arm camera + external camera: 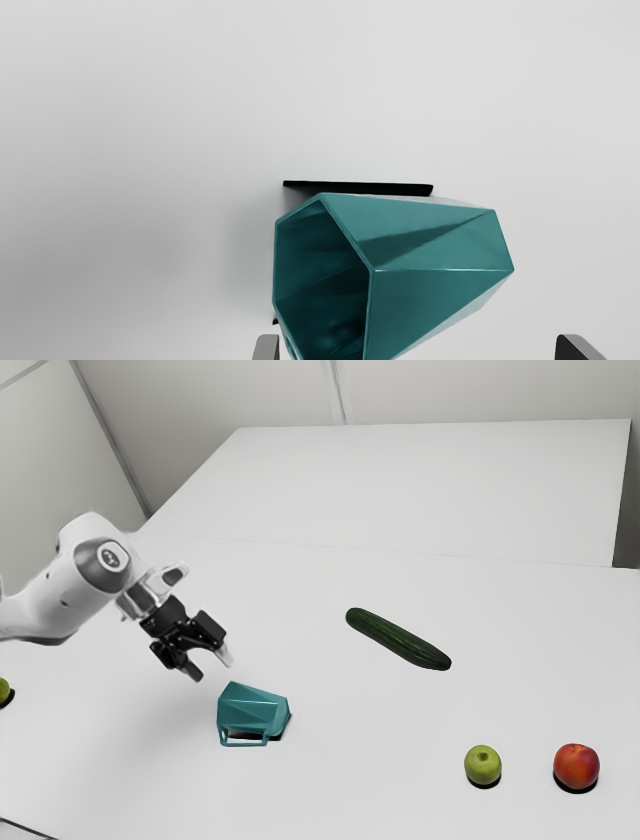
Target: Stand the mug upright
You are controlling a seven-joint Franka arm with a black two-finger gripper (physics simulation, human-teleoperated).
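My gripper (pixel 207 664) hangs above the table in the exterior view, up and to the left of the teal mug (pixel 252 710). The faceted mug lies on its side, with its handle toward the exterior view's bottom edge. In the wrist view the mug (pixel 430 260) shows its dark open mouth, and the gripper (pixel 417 347) stands open with its fingertips far apart. Part of the mug reaches in between the lines of the two fingers, with no grip on it. The handle is mostly hidden in the wrist view.
A cucumber (pixel 398 639) lies beyond the mug on the white table (pixel 330 800). A green apple (pixel 482 765) and a red fruit (pixel 576 766) sit toward the exterior view's right. Another green fruit (pixel 4 691) is at the exterior view's left edge.
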